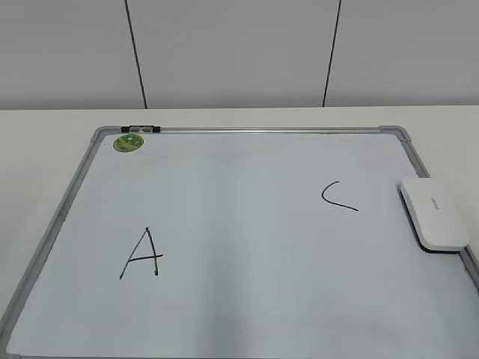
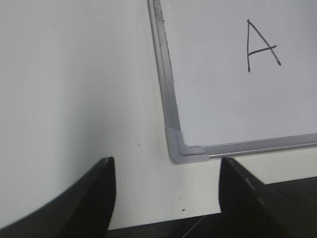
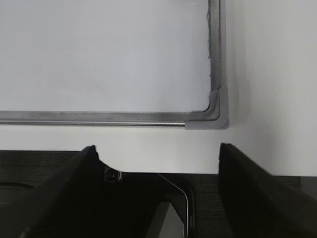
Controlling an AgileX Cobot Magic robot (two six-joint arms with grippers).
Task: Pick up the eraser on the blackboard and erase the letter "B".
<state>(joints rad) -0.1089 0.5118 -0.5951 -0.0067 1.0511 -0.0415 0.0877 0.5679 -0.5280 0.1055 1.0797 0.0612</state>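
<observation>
The blackboard (image 1: 247, 247) is a white board in a grey frame, lying flat on the table. The eraser (image 1: 433, 214), a flat white block with a dark underside, lies on the board's right edge, beside a black "C" (image 1: 338, 197). A black "A" (image 1: 142, 253) is at the lower left and also shows in the left wrist view (image 2: 261, 44). No letter "B" is visible on the board. My left gripper (image 2: 166, 171) is open and empty over the table by the board's near left corner (image 2: 184, 148). My right gripper (image 3: 157, 156) is open and empty by the near right corner (image 3: 218, 111). Neither gripper shows in the exterior view.
A round green sticker (image 1: 128, 141) and a small black clip (image 1: 141, 129) sit at the board's far left corner. The white table (image 1: 45, 149) surrounds the board, with a panelled wall (image 1: 239, 52) behind. The table's dark front edge (image 3: 148, 188) lies under both grippers.
</observation>
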